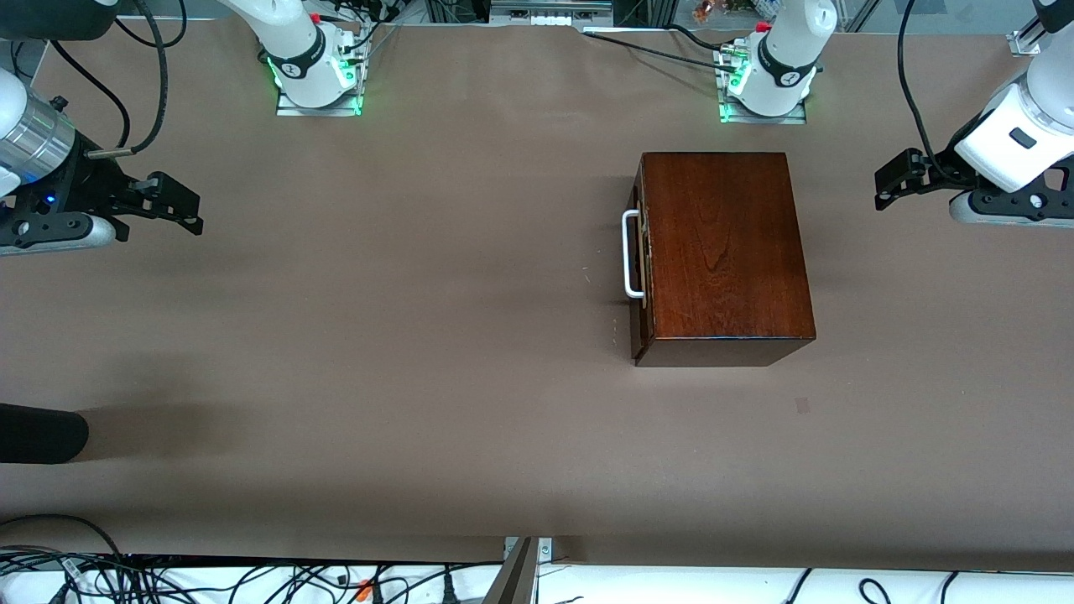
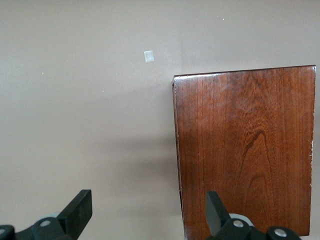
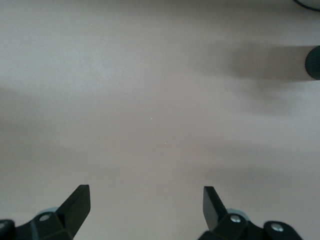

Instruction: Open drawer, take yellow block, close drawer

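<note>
The dark reddish-brown wooden box (image 1: pixel 722 252) stands on the table toward the left arm's end. Its drawer (image 1: pixel 641 260) is shut, and the white U-shaped handle (image 1: pixel 631 254) faces the right arm's end. The box top also shows in the left wrist view (image 2: pixel 245 150). The yellow block is hidden. My left gripper (image 1: pixel 891 186) is open and empty, up in the air at the left arm's end of the table, apart from the box. My right gripper (image 1: pixel 172 205) is open and empty, over bare table at the right arm's end.
A black rounded object (image 1: pixel 42 432) juts in at the right arm's end, nearer the front camera; it also shows in the right wrist view (image 3: pixel 313 62). A small grey square mark (image 1: pixel 803 406) lies on the table near the box. Cables lie along the front edge.
</note>
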### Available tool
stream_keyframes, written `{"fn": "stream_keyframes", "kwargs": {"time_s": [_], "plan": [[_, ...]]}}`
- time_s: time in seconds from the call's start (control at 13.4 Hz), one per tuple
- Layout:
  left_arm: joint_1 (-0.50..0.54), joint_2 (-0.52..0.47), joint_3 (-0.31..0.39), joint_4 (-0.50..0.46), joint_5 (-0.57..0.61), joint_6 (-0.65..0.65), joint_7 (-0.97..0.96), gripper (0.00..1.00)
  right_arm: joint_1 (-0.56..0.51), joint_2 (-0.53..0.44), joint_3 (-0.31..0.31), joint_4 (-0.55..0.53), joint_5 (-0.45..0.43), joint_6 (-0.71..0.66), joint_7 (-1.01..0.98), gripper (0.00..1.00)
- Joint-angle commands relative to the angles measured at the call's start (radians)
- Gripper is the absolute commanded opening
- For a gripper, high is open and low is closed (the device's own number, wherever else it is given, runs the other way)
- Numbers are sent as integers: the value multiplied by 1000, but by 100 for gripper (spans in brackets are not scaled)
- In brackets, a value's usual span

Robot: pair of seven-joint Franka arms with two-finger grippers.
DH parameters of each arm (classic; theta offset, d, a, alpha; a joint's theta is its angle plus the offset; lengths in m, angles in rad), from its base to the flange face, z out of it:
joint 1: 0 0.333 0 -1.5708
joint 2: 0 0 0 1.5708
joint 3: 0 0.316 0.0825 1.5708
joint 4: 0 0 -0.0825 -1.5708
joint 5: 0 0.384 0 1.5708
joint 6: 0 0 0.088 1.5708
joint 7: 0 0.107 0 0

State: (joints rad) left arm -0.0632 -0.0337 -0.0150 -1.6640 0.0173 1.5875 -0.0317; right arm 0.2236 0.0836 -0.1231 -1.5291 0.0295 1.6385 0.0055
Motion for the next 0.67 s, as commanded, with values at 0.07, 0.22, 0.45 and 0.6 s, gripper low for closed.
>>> {"fn": "stream_keyframes", "kwargs": {"time_s": [0.07, 0.22, 0.45, 0.6], "plan": [[-1, -8, -6, 18, -16, -1, -10, 100, -12, 1, 7, 9, 13, -8, 7, 100], [-1, -6, -6, 20, -16, -1, -8, 100, -12, 1, 7, 9, 13, -3, 7, 100], [-1, -6, -8, 23, -17, 3, -5, 100, -10, 1, 7, 9, 13, 1, 7, 100], [0, -5, -8, 26, -17, 6, -5, 100, -10, 1, 7, 9, 13, 3, 7, 100]]}}
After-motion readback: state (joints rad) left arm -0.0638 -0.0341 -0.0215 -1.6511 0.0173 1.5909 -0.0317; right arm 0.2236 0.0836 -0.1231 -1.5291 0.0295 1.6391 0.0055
